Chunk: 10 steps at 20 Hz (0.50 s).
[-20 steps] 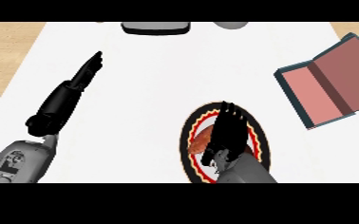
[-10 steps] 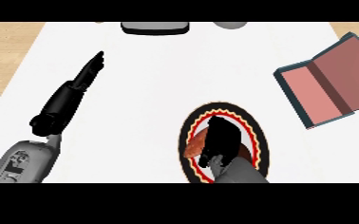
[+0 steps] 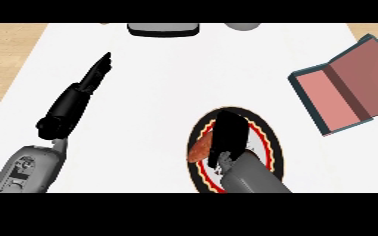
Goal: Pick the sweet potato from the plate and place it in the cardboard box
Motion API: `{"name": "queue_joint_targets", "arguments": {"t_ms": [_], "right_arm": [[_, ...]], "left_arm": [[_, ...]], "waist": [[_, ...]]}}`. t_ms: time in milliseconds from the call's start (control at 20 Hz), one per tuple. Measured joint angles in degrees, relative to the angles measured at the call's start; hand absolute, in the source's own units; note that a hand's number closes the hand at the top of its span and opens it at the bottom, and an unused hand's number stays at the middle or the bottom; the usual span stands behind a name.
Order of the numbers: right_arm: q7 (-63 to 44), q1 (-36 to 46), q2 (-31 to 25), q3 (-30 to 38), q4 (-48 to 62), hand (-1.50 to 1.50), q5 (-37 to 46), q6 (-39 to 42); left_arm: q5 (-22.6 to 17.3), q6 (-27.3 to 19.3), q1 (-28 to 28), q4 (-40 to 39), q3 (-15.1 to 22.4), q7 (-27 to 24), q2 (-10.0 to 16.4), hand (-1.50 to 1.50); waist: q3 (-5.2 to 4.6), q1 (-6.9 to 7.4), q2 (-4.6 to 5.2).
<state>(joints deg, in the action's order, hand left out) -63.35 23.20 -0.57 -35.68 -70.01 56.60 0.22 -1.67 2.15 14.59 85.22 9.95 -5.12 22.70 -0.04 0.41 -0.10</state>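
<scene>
There are two hands [image 3: 72,102] [image 3: 230,136], one plate [image 3: 270,136], one sweet potato [image 3: 199,150], one cardboard box [image 3: 339,92] and two grey objects [image 3: 163,29] [image 3: 242,26].

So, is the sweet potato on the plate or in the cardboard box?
On the plate: the sweet potato shows partly under the right hand.

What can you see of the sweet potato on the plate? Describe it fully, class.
The sweet potato is orange-brown with a dull skin. Only its side toward the view's left shows, as a narrow curved strip; the right robot hand covers the rest. It lies on the left part of the plate, reaching over its dark rim.
</scene>
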Motion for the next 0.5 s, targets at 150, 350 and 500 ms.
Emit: {"name": "queue_joint_targets", "arguments": {"t_ms": [150, 350, 500], "right_arm": [[9.86, 7.05, -2.60, 5.28, 5.23, 1.50, -3.49, -0.09], [23.85, 14.76, -6.94, 10.21, 11.27, 1.50, -7.02, -1.62], [30.88, 20.82, -8.30, 12.42, 16.93, 1.50, -6.73, -4.25]], "left_arm": [[-0.24, 1.06, 0.36, 0.13, -0.20, -0.26, 0.28, 0.00], [-0.50, 1.89, 1.20, 0.28, -0.43, -0.25, 0.43, 0.00], [0.13, 1.71, 0.80, 0.74, 0.25, -0.02, -0.26, 0.00]], "waist": [[0.06, 0.90, 0.47], [0.13, 2.08, 1.02], [0.13, 2.36, 1.01]]}}
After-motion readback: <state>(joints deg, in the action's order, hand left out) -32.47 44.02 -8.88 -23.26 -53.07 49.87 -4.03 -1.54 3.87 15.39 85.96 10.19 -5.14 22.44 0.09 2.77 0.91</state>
